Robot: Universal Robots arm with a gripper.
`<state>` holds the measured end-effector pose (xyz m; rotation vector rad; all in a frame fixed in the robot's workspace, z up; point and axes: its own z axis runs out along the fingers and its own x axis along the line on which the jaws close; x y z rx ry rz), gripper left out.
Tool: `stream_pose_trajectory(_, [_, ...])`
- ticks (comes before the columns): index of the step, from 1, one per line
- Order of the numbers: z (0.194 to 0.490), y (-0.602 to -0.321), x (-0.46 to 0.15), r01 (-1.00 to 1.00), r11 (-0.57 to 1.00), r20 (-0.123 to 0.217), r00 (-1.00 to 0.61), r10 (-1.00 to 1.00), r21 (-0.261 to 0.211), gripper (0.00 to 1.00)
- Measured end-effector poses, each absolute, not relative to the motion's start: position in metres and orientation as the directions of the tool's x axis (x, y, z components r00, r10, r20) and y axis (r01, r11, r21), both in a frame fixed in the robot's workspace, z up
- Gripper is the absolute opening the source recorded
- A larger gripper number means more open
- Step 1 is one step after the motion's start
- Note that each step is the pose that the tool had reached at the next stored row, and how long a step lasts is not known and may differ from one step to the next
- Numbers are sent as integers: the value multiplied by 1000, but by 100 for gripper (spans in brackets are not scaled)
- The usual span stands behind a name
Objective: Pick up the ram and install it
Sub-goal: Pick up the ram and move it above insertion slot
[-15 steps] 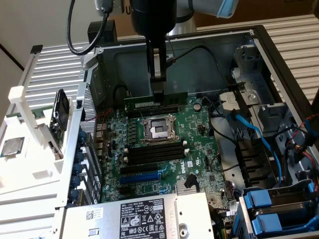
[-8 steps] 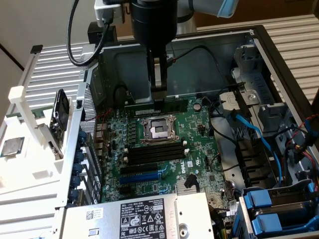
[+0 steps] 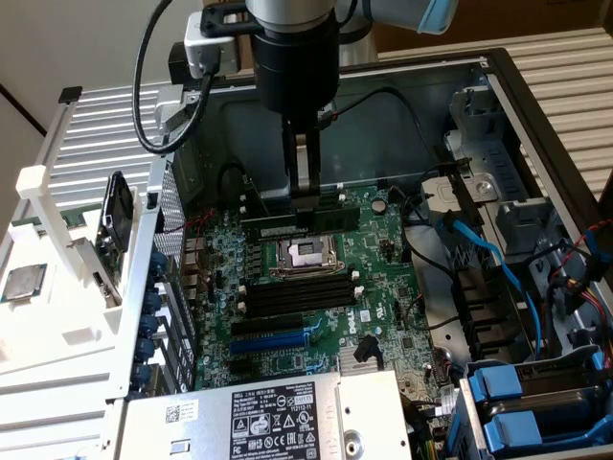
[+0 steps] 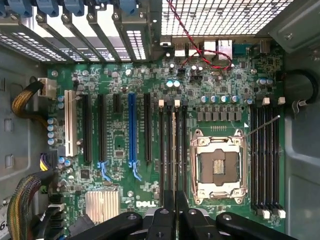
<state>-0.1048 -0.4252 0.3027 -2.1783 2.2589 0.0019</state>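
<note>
My gripper (image 3: pixel 305 196) reaches straight down into the open computer case, high above the memory slots on the near side of the bare processor socket (image 3: pixel 305 254). Its fingers are shut on the ram (image 3: pixel 337 205), a long thin green stick held on edge in the air well above the black memory slots (image 3: pixel 273 228) there. In the wrist view the ram (image 4: pixel 173 150) shows edge-on as a thin pale line. It runs out from between the black fingertips (image 4: pixel 165 210) over the middle slot of the group beside the socket (image 4: pixel 218 167). The ram's lower edge does not touch the slot.
Several more black memory slots (image 3: pixel 297 295) lie on the socket's far side. Blue and black cables (image 3: pixel 498 259) and blue drive bays (image 3: pixel 517 402) crowd the exterior view's right. The power supply (image 3: pixel 278 422) sits in front. A white rack (image 3: pixel 57 287) stands outside the case at the left.
</note>
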Motion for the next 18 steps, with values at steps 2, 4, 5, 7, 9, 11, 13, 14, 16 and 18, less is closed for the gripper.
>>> stream_pose_trajectory(2, [299, -426, -106, -999, 36, -3, -36, -999, -2, 13])
stream_pose_trajectory(4, [295, -427, -106, -999, 36, -3, -36, -999, -2, 13])
stream_pose_trajectory(5, [294, -427, -106, -999, 36, -3, -36, -999, -2, 13])
stream_pose_trajectory(7, [292, -429, -107, -999, 36, -3, -36, -999, -1, 13])
stream_pose_trajectory(9, [290, -429, -107, -999, 36, -3, -36, -999, -2, 13])
stream_pose_trajectory(11, [287, -430, -107, -999, 36, -3, -36, -999, -1, 13])
stream_pose_trajectory(13, [283, -430, -107, -999, 36, -3, -36, -999, -1, 13])
stream_pose_trajectory(14, [282, -430, -107, -999, 36, -3, -36, -999, -2, 13])
stream_pose_trajectory(16, [278, -430, -107, -999, 36, -3, -36, -999, -2, 13])
stream_pose_trajectory(18, [275, -430, -108, -999, 36, -3, -36, -999, -1, 13])
